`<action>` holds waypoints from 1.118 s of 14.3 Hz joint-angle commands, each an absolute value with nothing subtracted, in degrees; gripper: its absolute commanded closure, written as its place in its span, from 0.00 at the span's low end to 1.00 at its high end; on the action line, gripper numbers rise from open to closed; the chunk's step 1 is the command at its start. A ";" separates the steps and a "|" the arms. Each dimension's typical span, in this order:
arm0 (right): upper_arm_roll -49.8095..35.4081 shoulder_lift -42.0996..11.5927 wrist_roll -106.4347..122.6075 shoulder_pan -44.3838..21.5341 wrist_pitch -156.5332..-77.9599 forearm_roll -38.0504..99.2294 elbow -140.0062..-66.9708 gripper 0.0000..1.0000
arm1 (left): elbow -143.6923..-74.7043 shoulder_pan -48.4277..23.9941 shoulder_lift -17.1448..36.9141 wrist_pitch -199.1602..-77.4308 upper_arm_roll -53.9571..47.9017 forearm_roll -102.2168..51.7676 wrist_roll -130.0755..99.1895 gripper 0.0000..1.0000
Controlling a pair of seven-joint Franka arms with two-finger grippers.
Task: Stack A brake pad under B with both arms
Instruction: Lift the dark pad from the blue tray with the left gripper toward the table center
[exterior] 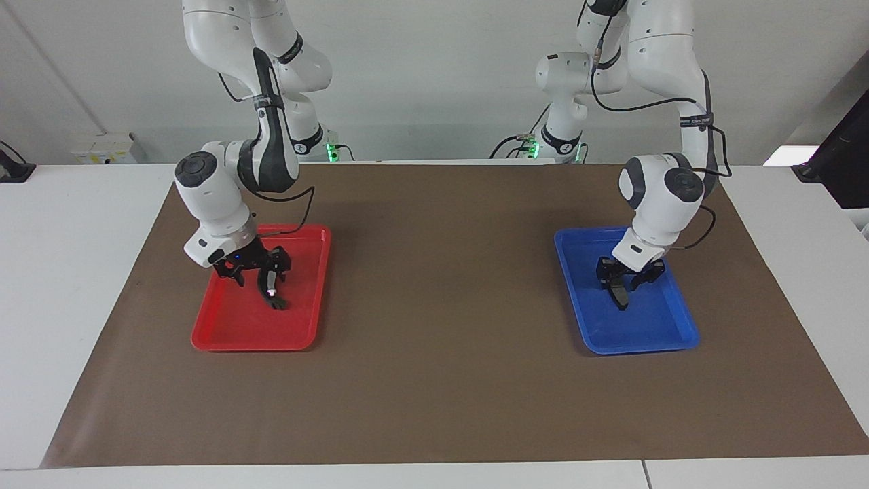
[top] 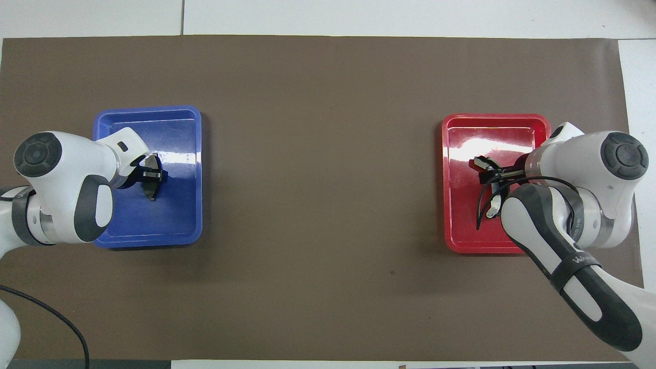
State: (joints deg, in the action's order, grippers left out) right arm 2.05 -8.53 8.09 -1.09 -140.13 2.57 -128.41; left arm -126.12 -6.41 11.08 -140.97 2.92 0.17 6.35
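item: left gripper [exterior: 628, 275], lowered into the blue tray [exterior: 672, 339] at the left arm's end of the table. its jaws were seen pinched on the a brake pad [exterior: 618, 293], a short, plain dark pad. the pad was held on edge, its lower tip down at the tray floor; whether it touched the floor could not be told. in the overhead view the same gripper [top: 149, 175] was recorded over the middle of the blue tray [top: 174, 225], with the pad [top: 151, 190] showing just below the fingers.

item: right gripper [exterior: 261, 268], lowered into the red tray [exterior: 224, 336] at the right arm's end of the table. its jaws were seen wide open. in the overhead view the gripper [top: 494, 177] was recorded over the middle of the red tray [top: 461, 236].

item: brown mat [exterior: 434, 380], laid over the white table [exterior: 68, 272]. both trays were set on it, well apart, with bare mat between them.
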 commanded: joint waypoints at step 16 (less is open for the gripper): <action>1.76 -9.14 10.03 -0.79 -138.61 2.64 -127.71 0.85 | -106.35 -31.09 13.18 -125.06 3.34 0.26 -22.74 0.84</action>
